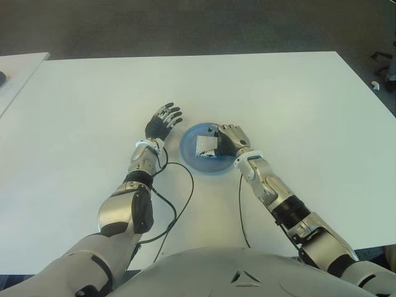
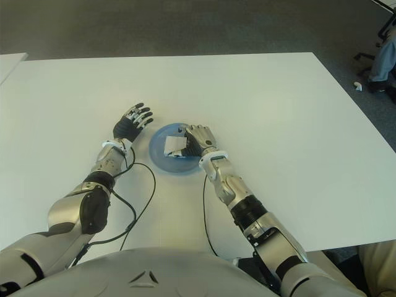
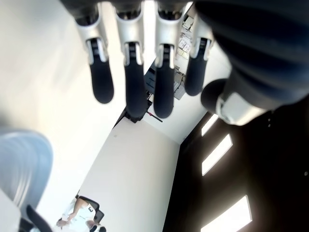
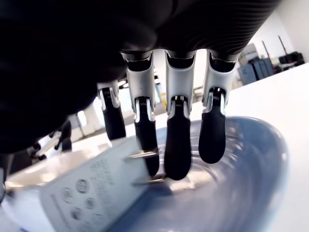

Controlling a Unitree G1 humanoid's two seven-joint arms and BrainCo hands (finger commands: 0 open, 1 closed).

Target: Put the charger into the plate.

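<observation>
On the table: a white table (image 1: 278, 99) fills the eye views, with a blue plate (image 1: 192, 158) near its front middle, between the robot's two hands.
Plate: round and shallow with a raised rim; the right wrist view shows that rim (image 4: 270, 159) curving around the fingers.
Charger: a white block (image 1: 206, 146) lying inside the plate, near its middle; in the right wrist view its printed face (image 4: 91, 191) is tilted and two metal prongs (image 4: 145, 168) stick out toward the fingers.
Right hand: over the right part of the plate (image 1: 228, 141), palm down, with the charger just at its fingertips.
Right fingers: four fingers (image 4: 177, 154) hang straight down into the plate, loosely extended and not curled around the charger; the tips stand right at the prongs, and whether they touch them cannot be told.
Left hand: beside the plate on its left (image 1: 163, 122), apart from it.
Left fingers: stretched out and slightly spread (image 3: 133, 82), with nothing in them.
Cables: thin black cables (image 1: 185, 185) loop over the table in front of the plate, close to both forearms.
Background: grey floor (image 1: 185, 25) past the far edge of the table.
</observation>
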